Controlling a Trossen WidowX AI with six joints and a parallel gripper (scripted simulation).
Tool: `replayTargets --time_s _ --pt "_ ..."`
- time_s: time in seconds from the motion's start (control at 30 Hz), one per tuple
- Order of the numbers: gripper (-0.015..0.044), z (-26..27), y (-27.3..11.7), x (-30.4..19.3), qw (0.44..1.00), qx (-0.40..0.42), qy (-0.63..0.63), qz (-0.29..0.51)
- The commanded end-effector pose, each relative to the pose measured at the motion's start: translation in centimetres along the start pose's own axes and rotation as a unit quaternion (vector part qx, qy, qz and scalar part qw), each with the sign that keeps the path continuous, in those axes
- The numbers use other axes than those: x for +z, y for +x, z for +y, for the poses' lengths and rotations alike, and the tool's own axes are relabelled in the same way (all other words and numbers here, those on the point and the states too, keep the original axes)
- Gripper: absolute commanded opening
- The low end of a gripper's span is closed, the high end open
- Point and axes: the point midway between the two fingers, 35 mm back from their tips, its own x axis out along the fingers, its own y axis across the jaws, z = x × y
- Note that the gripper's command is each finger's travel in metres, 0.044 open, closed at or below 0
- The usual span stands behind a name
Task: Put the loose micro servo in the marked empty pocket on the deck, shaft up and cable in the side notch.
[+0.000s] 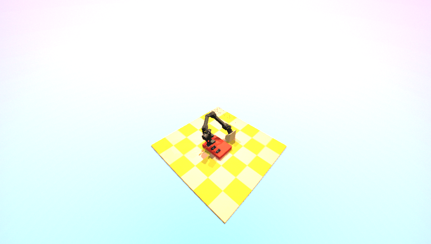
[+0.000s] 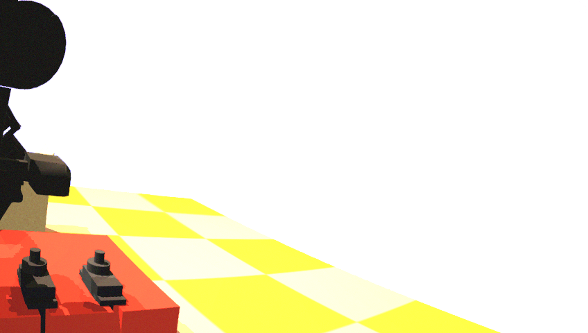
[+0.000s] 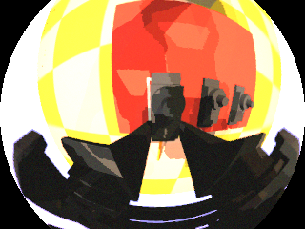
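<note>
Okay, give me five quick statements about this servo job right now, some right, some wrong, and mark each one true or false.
1. The gripper is shut on the loose micro servo. True.
2. Two other servos already sit on the red deck. True.
3. The deck is blue. False: it is red.
4. The seated servos' output shafts lie sideways. False: in the exterior view both shafts point up.
5. The floor under the deck is checkered yellow and cream. True.
</note>
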Motion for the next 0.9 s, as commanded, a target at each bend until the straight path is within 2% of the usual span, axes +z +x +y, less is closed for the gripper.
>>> replayTargets --time_s 0.0,0.87 --pt "0.0000 -0.1 0.3 0.1 1.000 0.003 -0.004 0.002" --pt "0.0000 0.0 2.5 0.0 1.000 0.003 -0.004 0.002"
